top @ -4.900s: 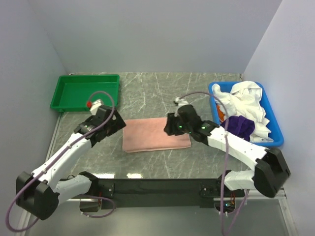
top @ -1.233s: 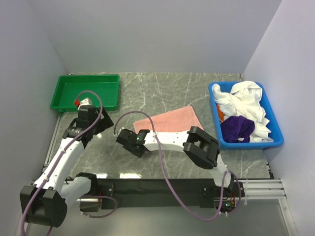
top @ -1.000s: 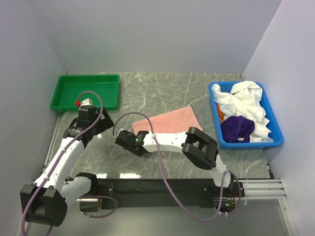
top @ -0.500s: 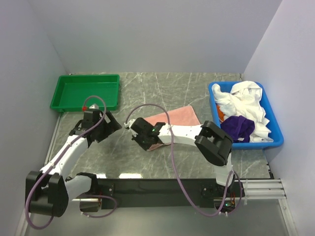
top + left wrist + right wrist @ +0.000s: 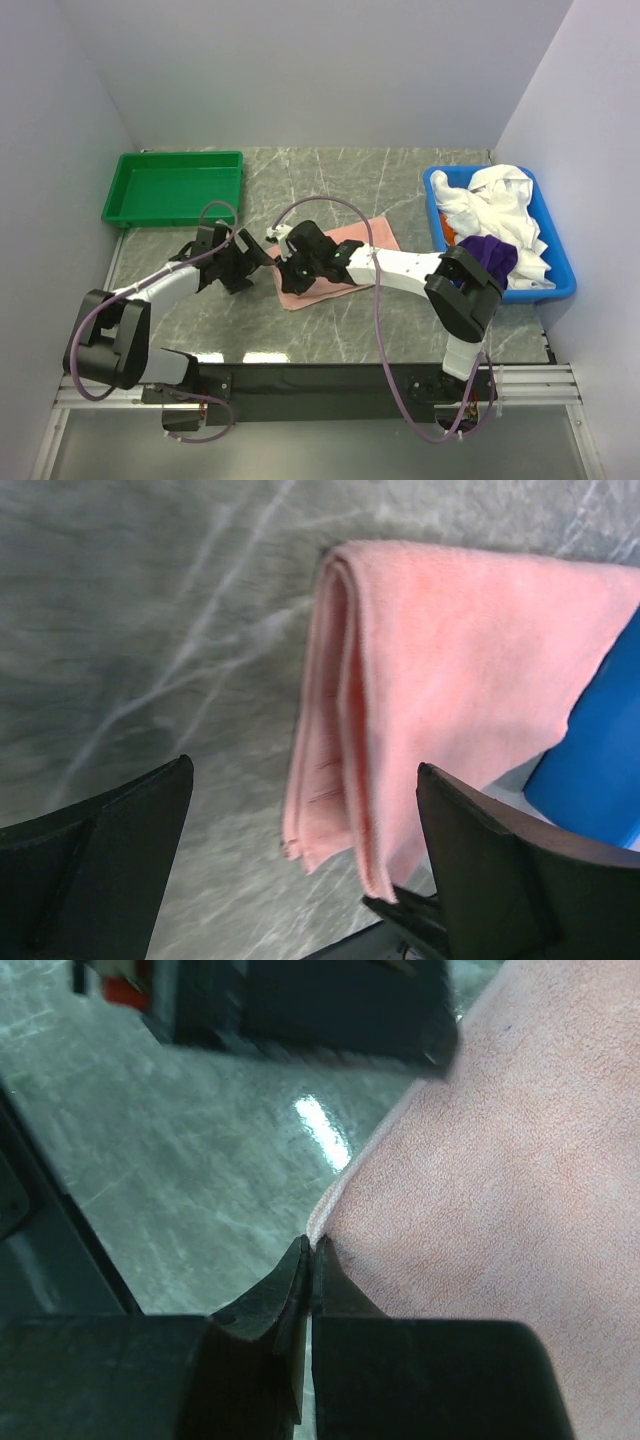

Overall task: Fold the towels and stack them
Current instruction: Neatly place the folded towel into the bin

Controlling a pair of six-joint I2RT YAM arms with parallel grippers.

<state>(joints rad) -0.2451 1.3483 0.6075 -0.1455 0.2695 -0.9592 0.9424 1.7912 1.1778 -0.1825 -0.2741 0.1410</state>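
Presently on the tabletop (image 5: 330,180): one pink towel (image 5: 350,245), folded over on itself, lying mid-table. The right gripper (image 5: 290,272) is pressed together, pinching the towel's left edge. The left gripper (image 5: 255,262) is just beside that edge, spread wide, with nothing in it. White towels (image 5: 500,205) and a purple towel (image 5: 490,255) lie heaped in the blue bin (image 5: 560,285) at the right. The green tray (image 5: 120,190) sits at the far left.

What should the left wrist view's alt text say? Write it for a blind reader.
A folded salmon-pink towel shows its layered edge in the gap of the wide-open left gripper, above a grey marbled table.
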